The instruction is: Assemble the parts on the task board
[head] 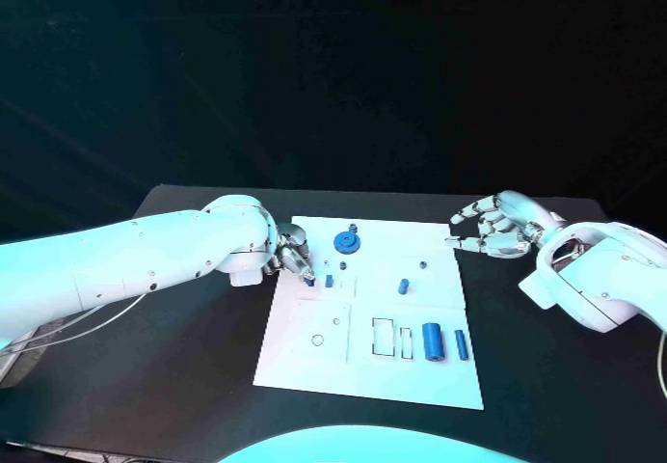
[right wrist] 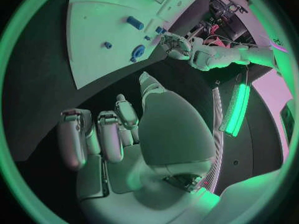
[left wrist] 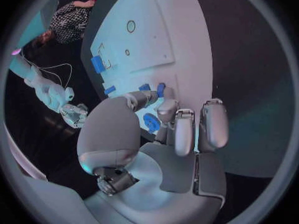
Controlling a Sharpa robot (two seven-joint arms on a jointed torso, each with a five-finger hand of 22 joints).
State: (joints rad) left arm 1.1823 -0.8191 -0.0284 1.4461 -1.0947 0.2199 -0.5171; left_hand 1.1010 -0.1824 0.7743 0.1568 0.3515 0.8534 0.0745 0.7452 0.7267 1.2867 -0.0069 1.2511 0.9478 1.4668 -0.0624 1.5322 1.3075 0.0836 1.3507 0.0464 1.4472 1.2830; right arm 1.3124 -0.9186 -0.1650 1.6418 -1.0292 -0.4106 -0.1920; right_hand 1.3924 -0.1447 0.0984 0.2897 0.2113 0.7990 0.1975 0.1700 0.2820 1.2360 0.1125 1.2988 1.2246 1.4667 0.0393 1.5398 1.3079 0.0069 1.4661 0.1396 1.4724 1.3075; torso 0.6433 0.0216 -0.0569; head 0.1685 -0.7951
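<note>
**A:** What is on the counter [head: 181, 386]?

**B:** A black counter carries the white task board [head: 417, 381] at its middle. Several blue parts sit on the board. A round blue gear-like part [head: 346, 242] stands near the far edge. A small blue peg [head: 403, 285] lies right of centre, and two blue cylinders [head: 434, 341] rest near the right edge, beside some outlined rectangular slots.

**A:** Where are the robot's hands?

**B:** The left hand [head: 291, 256] reaches in over the left edge of the board, its fingers [left wrist: 144, 97] pointing down at a small blue part [head: 330, 281] in the far left region. In the left wrist view the fingertips lie right against two small blue pieces, and they seem to pinch one. The right hand [head: 493, 228] hovers off the far right corner of the board, its fingers curled loosely and apart, holding nothing.

**A:** Which step is in hand?

**B:** It looks like an early step: the left hand seems to be picking up or seating a small part, while most pieces lie loose.

**A:** What does the next move call for?

**B:** Probably opening the fingers to let go of that small part.
</note>
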